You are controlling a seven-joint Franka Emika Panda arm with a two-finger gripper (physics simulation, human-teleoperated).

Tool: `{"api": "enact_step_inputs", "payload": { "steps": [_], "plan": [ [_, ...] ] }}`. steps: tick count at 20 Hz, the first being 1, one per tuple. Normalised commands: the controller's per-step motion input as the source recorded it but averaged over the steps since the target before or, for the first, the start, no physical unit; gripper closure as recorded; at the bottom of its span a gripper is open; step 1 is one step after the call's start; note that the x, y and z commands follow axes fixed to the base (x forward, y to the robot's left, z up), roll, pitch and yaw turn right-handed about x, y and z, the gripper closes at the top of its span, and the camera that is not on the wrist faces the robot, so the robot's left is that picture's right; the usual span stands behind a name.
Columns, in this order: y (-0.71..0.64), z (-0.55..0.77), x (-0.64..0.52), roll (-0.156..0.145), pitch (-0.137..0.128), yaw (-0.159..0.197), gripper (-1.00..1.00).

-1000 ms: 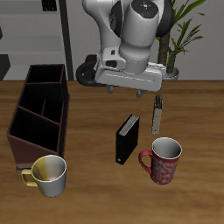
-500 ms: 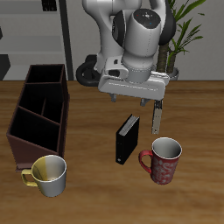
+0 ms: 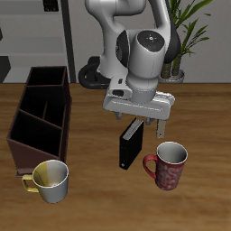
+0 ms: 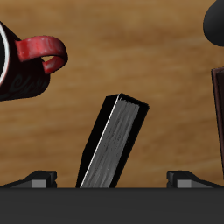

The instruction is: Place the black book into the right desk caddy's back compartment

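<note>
The black book (image 3: 132, 150) stands upright on its edge on the table, its pale page edge showing in the wrist view (image 4: 114, 144). My gripper (image 3: 138, 118) is open and hangs directly above the book, one finger on each side of it and neither touching it. My fingertips (image 4: 39, 179) frame the book in the wrist view. The right desk caddy (image 3: 27, 135), a long dark brown box with dividers, lies well off to the side. Its full-width end section (image 3: 50, 79) is at the far end. A strip of the caddy (image 4: 219, 109) shows in the wrist view.
A red mug (image 3: 167, 165) stands close beside the book, nearer the table's front edge, and also shows in the wrist view (image 4: 22, 61). A white and yellow mug (image 3: 50, 180) stands at the caddy's near end. A potted plant (image 3: 185, 36) stands at the back.
My gripper has come down and toward the table's front, from well above the book to just over it. It now hides the upper part of the small grey object behind the book. Nothing else moved.
</note>
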Motion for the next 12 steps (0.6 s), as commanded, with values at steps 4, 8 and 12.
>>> {"api": "enact_step_inputs", "payload": {
  "steps": [4, 8, 12],
  "plan": [
    [-0.07, -0.24, 0.06, 0.001, 0.017, -0.027, -1.0],
    [-0.14, -0.28, 0.08, -0.023, 0.043, -0.027, -1.0],
    [-0.08, -0.2, 0.05, -0.007, 0.023, -0.003, -1.0]
  ]
}}
